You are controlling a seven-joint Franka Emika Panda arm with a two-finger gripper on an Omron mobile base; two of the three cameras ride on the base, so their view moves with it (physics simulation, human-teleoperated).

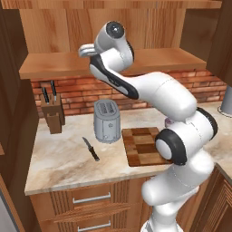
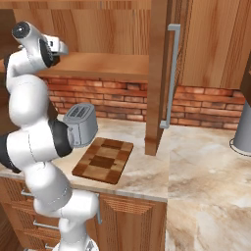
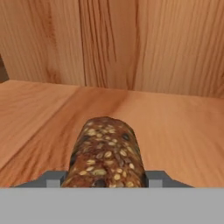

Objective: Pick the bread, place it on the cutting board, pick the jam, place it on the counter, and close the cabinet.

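Note:
The bread (image 3: 107, 153), a dark seeded loaf chunk, lies on the shelf (image 3: 183, 131) of the open cabinet (image 2: 158, 73). My gripper (image 3: 105, 179) is shut on it, one fingertip on each side. In the base views the hand (image 1: 87, 50) reaches into the cabinet above the shelf (image 1: 54, 63). The patchwork cutting board (image 1: 142, 145) lies on the counter (image 1: 59, 158) below, right of the toaster. A small lilac bit (image 1: 168, 121), perhaps the jam, peeks out behind my arm; most of it is hidden.
A silver toaster (image 1: 107, 121) stands left of the board. A black knife (image 1: 90, 148) lies in front of it, and a knife block (image 1: 52, 113) stands at the back left. The open cabinet door's bar handle (image 2: 171, 73) hangs over the counter. A grey vessel (image 2: 242, 132) stands far right.

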